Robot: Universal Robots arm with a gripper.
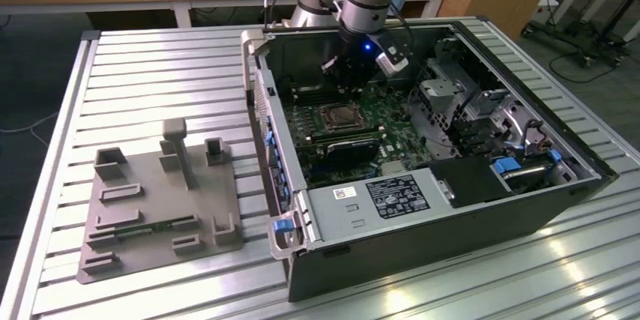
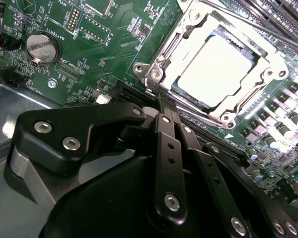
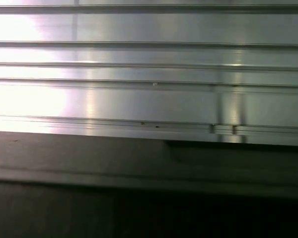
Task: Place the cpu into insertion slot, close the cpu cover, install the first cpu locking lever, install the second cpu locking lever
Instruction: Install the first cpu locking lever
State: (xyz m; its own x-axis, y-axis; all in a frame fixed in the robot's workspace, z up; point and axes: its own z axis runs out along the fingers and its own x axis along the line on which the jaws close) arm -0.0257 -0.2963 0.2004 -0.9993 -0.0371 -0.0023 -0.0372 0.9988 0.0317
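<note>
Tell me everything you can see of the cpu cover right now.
The cpu cover is a thin, shiny silver metal frame with a square window. It appears to lie flat, closed over the insertion slot on the green motherboard, and the cpu shows pale through the window. Screw heads show around its corners. The end effector hangs close by one corner; contact cannot be made out.

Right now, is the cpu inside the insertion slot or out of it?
Inside. In the second wrist view the cpu lies flat within the insertion slot, its pale top showing through the cpu cover window.
</note>
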